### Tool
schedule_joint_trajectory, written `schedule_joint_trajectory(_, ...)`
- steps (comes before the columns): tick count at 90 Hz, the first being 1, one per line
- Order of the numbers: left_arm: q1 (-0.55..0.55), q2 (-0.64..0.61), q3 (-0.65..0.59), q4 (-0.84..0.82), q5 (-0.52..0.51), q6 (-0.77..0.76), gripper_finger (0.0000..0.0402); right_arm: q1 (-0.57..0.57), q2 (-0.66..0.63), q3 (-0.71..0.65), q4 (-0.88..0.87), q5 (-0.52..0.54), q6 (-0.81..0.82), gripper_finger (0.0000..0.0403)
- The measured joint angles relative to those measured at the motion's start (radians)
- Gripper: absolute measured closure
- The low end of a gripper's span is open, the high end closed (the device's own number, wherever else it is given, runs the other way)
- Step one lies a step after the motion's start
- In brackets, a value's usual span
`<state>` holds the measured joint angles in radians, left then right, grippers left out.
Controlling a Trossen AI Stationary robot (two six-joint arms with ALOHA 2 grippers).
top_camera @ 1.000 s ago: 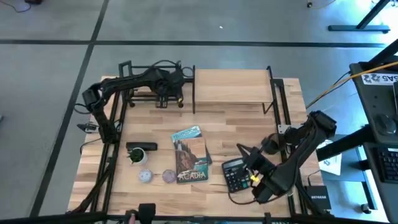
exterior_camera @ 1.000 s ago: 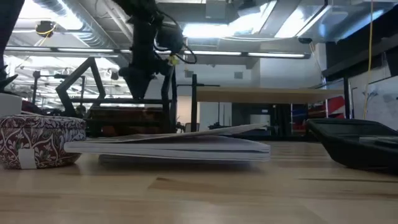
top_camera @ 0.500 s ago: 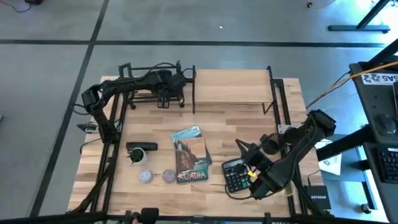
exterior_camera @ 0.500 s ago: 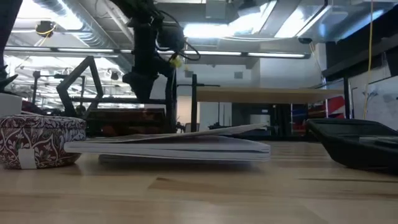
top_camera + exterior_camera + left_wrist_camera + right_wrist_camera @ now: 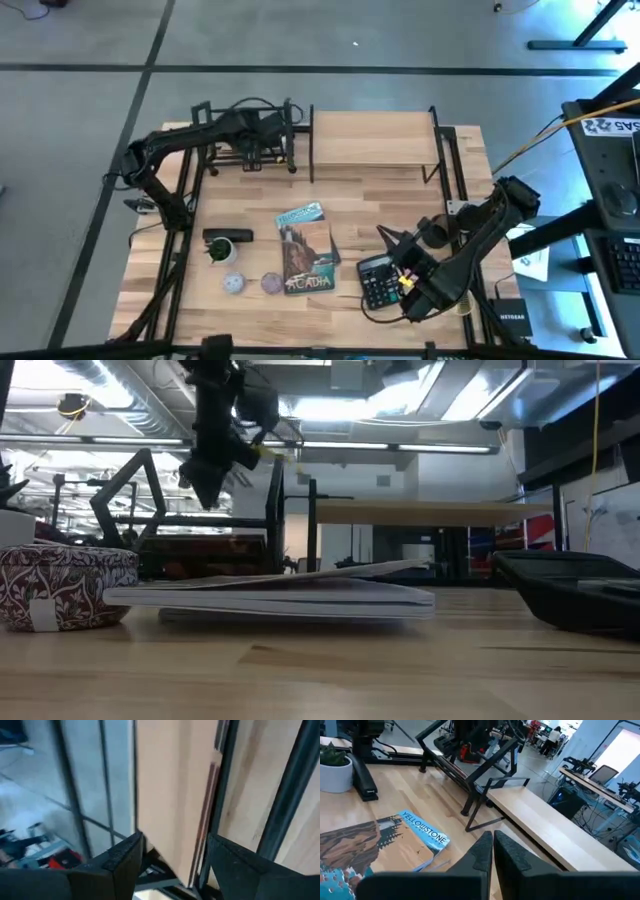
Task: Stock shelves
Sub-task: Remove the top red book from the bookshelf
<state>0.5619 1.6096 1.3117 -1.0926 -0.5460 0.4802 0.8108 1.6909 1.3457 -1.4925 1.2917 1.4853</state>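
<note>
While its two dark fingers [image 5: 125, 862] stand spread with nothing between them, the left gripper [image 5: 268, 135] hangs above the black metal-bar book rack [image 5: 225, 140] at the table's far left corner; through the gap the wrist view shows the rack's thin bars and the end of the pale wood shelf board. Just to the rack's right stands the light-wood board shelf on thin black uprights [image 5: 372, 138], its board bare. Compared with a second ago, the left gripper has risen clear of the rack in the low view and drawn slightly toward the table's left edge in the high view.

Near the right front corner the right gripper [image 5: 385, 238] hovers over the black desk calculator [image 5: 378, 281], its fingers [image 5: 485, 852] pressed together, pointing toward the shelf; it has barely shifted.

Toward the front middle lie two overlapping paperback park guidebooks [image 5: 305, 250], flat, with a black stapler [image 5: 227, 237], a small potted green plant [image 5: 219, 252] and two round patterned tins [image 5: 252, 283] to their left. Between these things and the two shelves runs a bare band of tabletop.
</note>
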Motion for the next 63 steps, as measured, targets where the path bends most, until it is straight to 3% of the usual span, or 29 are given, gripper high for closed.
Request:
schedule_joint_trajectory(30,0.082,0.0,-0.12,0.128,0.163,0.079,0.0196,-0.04,0.0,0.0,-0.005,-0.009,0.0,0.0402)
schedule_joint_trajectory(52,0.089,0.0,-0.188,0.267,0.151,0.112,0.0198,-0.054,0.0,0.0,-0.002,0.001,0.0,0.0402)
schedule_joint_trajectory(63,0.1,-0.001,-0.212,0.305,0.151,0.106,0.0221,-0.056,0.0,0.0,-0.003,0.0,0.0,0.0402)
